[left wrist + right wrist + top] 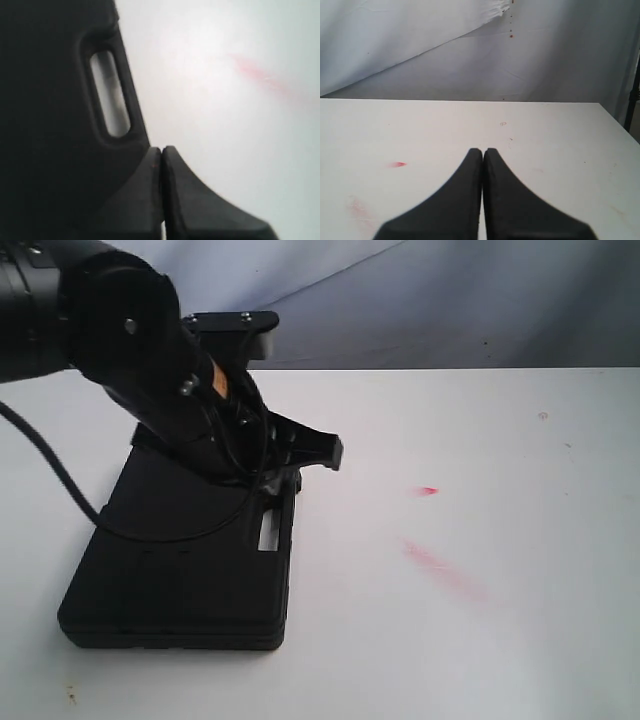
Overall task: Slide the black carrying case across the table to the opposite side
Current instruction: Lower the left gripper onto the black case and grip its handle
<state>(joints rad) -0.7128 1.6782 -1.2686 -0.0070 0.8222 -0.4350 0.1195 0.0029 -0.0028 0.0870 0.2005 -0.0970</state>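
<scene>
The flat black case [180, 560] lies on the left part of the white table [500, 430], its slot handle [268, 532] along the edge that faces the table's middle. My left gripper [331, 452] hangs over the case's edge on that handle side, shut with nothing between its fingers. In the left wrist view the shut left gripper [162, 149] sits right at the case [50, 100] edge, just past the end of the slot handle [110, 95]; contact cannot be told. My right gripper [483, 150] is shut and empty above bare table [560, 145]. It is out of the exterior view.
Pinkish-red smears [445, 570] and a small red mark [427, 490] lie on the table right of the case. The red mark [396, 164] also shows in the right wrist view. A grey cloth backdrop [450, 300] hangs behind the table's far edge. The left arm's cable [60, 475] trails over the case.
</scene>
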